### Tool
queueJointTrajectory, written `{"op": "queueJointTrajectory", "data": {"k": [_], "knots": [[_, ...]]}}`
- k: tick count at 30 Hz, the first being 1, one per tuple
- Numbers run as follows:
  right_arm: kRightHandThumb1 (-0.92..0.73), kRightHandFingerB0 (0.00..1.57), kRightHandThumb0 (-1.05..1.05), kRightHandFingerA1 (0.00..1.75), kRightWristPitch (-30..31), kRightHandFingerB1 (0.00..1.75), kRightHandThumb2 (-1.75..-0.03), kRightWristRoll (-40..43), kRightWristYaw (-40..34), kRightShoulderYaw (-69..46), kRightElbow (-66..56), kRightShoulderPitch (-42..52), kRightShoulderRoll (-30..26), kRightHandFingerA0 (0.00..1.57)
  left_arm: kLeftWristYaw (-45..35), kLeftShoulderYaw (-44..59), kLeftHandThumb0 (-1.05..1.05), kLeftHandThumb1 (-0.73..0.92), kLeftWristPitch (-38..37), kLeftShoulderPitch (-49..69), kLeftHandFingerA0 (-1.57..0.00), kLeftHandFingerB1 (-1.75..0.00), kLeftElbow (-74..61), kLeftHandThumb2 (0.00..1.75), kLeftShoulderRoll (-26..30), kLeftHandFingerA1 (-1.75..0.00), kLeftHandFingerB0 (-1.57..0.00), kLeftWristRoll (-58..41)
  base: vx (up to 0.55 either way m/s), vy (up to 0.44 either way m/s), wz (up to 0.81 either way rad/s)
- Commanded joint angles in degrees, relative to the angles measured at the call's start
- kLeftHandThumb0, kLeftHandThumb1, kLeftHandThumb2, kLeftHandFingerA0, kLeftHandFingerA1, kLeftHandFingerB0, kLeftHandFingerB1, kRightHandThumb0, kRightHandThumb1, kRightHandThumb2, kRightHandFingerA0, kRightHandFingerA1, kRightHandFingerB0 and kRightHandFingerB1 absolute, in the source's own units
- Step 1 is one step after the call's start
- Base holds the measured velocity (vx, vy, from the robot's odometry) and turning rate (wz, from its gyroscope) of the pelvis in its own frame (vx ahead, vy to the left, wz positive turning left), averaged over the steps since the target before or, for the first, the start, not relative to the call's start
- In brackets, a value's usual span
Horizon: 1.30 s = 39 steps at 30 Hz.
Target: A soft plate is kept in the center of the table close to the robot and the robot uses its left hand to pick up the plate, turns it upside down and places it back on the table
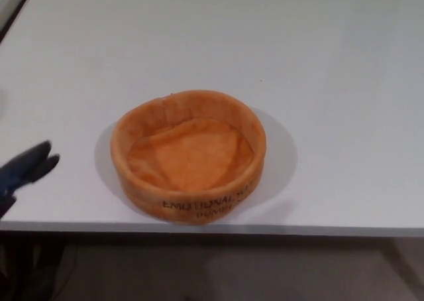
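- Soft orange plate [189, 156] sits upright, open side up, at the near edge of the white table [318, 62], printed lettering on its near wall.
- Left hand [23, 170] at picture's left edge, apart from plate, holding nothing; finger spread can't be told.
- Nothing between hand and plate.
- Right hand out of frame.
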Motion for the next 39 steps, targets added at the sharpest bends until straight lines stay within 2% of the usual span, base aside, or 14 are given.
{"op": "queueJointTrajectory", "data": {"k": [1,7,8,20,21,23,29,30,34,35,39], "knots": [[-0.72,0.28,-0.63,0.6,-1.41,0.49,-1.05,-0.13,0.38,-0.38,1.01,-0.16,-1.01,0.49,-1.34,0.24,-0.98,0.71,4.75,-5.92,-0.41,-0.38,0.42,0.74,3.28,-0.46,-0.34,6.73,0.0,0.0,0.0],[-0.72,0.28,-0.66,0.6,-0.78,0.48,-1.05,0.04,0.12,-0.31,0.13,-0.12,-0.73,0.49,-1.64,-1.24,-0.99,0.69,8.19,-13.5,-0.39,-0.38,1.84,0.75,5.76,-0.45,-0.34,12.0,0.0,0.0,0.0],[-0.88,0.36,-0.64,0.47,-0.82,0.31,-0.67,0.43,0.6,-0.2,0.37,-0.33,-0.67,0.56,-2.25,-2.13,-0.93,0.79,9.38,-15.75,-0.37,-0.34,2.14,0.65,6.36,-0.41,-0.36,12.52,0.0,0.0,0.0],[-0.88,0.38,-0.66,0.49,-1.6,0.32,-0.67,-0.35,0.24,-0.26,2.15,-1.95,-0.77,0.57,-1.85,-8.41,-0.91,0.81,13.2,-29.61,-0.34,-0.31,9.05,0.65,9.96,-0.43,-0.33,24.3,0.0,0.0,0.0],[-0.88,0.38,-0.65,0.49,-1.8,0.32,-0.67,-0.37,0.21,-0.28,2.32,-2.1,-0.73,0.58,-1.62,-8.86,-0.97,0.68,13.3,-30.33,-0.34,-0.36,9.67,0.79,10.18,-0.47,-0.3,25.05,0.0,0.0,0.0],[-0.88,0.37,-0.64,0.48,-2.05,0.32,-0.67,0.54,1.15,-0.3,2.87,-2.45,-0.73,0.56,-1.43,-10.1,-0.97,0.67,13.52,-31.98,-0.34,-0.36,11.17,0.8,10.58,-0.47,-0.29,26.81,0.0,0.0,0.0],[-0.88,0.37,-0.64,0.48,-1.68,0.32,-0.67,-0.13,0.46,-0.3,2.27,-2.15,-0.85,0.57,-0.95,-14.41,-0.95,0.65,14.55,-35.71,-0.38,-0.37,14.96,0.74,11.07,-0.44,-0.32,30.8,0.0,0.0,0.0],[-0.87,0.38,-0.65,0.46,-1.57,0.32,-0.67,-0.26,0.28,-0.32,2.25,-2.12,-0.85,0.59,-0.75,-15.18,-0.89,0.76,14.4,-36.16,-0.38,-0.33,15.81,0.63,11.26,-0.4,-0.34,31.86,0.0,0.0,0.0],[-0.88,0.38,-0.64,0.47,-2.1,0.32,-0.67,-0.45,0.2,-0.39,2.67,-2.5,-0.96,0.58,-0.33,-18.13,-0.9,0.77,14.96,-37.84,-0.37,-0.33,18.51,0.64,12.18,-0.41,-0.32,35.86,0.0,0.0,0.0],[-0.88,0.37,-0.65,0.47,-1.98,0.32,-0.67,-0.64,0.06,-0.39,2.41,-2.39,-1.05,0.58,-0.52,-19.05,-0.94,0.66,15.36,-37.9,-0.38,-0.37,19.18,0.71,12.06,-0.43,-0.32,36.47,0.0,0.0,0.0],[-0.88,0.37,-0.63,0.48,-2.31,0.32,-0.67,-0.71,0.3,-0.28,2.38,-2.48,-1.16,0.58,-0.19,-21.77,-0.95,0.65,16.48,-38.5,-0.39,-0.37,22.11,0.72,11.84,-0.42,-0.34,38.68,0.0,0.0,0.0]]}}
